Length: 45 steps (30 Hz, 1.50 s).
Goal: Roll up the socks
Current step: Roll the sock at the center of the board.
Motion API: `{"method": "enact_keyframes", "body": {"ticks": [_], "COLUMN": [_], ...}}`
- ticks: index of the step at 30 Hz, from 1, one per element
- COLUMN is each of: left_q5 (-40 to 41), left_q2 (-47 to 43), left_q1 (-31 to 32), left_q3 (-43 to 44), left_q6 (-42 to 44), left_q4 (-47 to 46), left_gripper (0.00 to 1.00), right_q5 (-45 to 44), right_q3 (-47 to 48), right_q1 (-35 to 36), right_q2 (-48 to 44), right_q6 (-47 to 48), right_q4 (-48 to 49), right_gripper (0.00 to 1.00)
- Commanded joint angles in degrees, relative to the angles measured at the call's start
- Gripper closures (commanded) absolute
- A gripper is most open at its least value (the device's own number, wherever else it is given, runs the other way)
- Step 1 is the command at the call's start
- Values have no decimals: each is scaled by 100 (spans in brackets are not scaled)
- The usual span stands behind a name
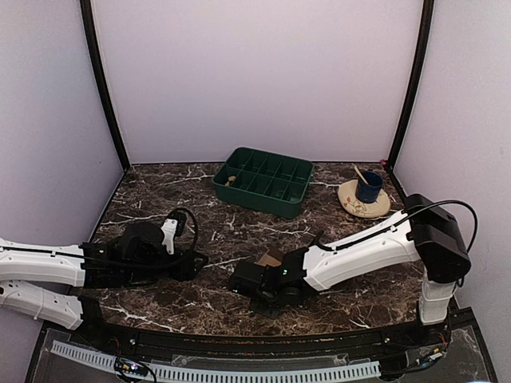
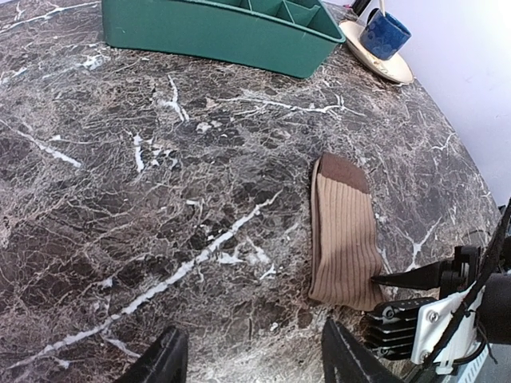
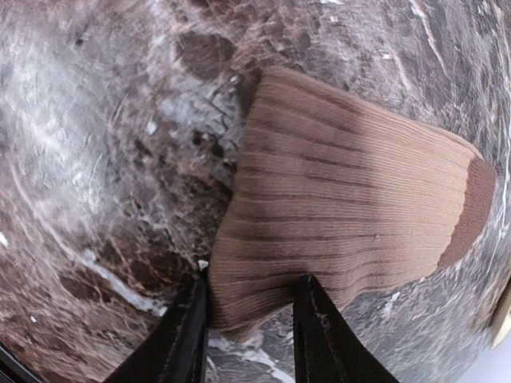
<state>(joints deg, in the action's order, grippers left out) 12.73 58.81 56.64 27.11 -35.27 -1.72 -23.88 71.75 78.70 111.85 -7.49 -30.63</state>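
One tan sock [image 3: 343, 215] on desk [image 2: 120, 199], right jaws closing on its cuff edge; left jaws released. Thin bite, fabric may slip mid-roll.

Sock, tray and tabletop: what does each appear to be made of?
The sock looks like soft knit fabric, matte: lengthwise ribs, darker brown toe. The tray is probably moulded plastic, slightly glossy: uniform green, thin straight dividers. The tabletop has a polished dark marble look with white veins; real stone or printed laminate, I cannot tell.
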Motion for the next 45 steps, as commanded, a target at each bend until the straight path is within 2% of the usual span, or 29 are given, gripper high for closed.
{"method": "enact_keyframes", "body": {"ticks": [1, 3, 6, 10, 15, 22, 32, 45], "left_q5": [-24, -14, 20, 21, -358, -953, -1883, -2736], "left_q2": [-90, -129, -228, -383, -361, 5, 670, 1131], "left_q1": [-57, -57, -57, -65, -66, -66, -66, -66], "left_q3": [-167, -209, -295, -346, -342, -251, -111, 229], "left_q6": [85, 139, 205, 262, 440, 688, 956, 1590], "left_q4": [-192, -250, -329, -345, -520, -727, -1032, -980], "left_gripper": [40, 40, 40, 40, 39, 40, 42, 45], "right_q5": [390, 538, 755, 1020, 1541, 2635, 4308, 6383], "right_q3": [-64, -56, -41, 138, 225, -493, -1890, -2522], "right_q1": [-140, -159, -161, -153, -148, -347, -1058, -1973], "right_q2": [232, 238, 134, -4, -70, -690, -1217, -1269], "right_q6": [92, 155, 333, 656, 722, -68, -1114, -2207], "right_q4": [-222, -245, -189, -123, -41, 850, 2428, 3669], "right_gripper": [78, 85, 89, 93, 96, 96, 96, 96]}}
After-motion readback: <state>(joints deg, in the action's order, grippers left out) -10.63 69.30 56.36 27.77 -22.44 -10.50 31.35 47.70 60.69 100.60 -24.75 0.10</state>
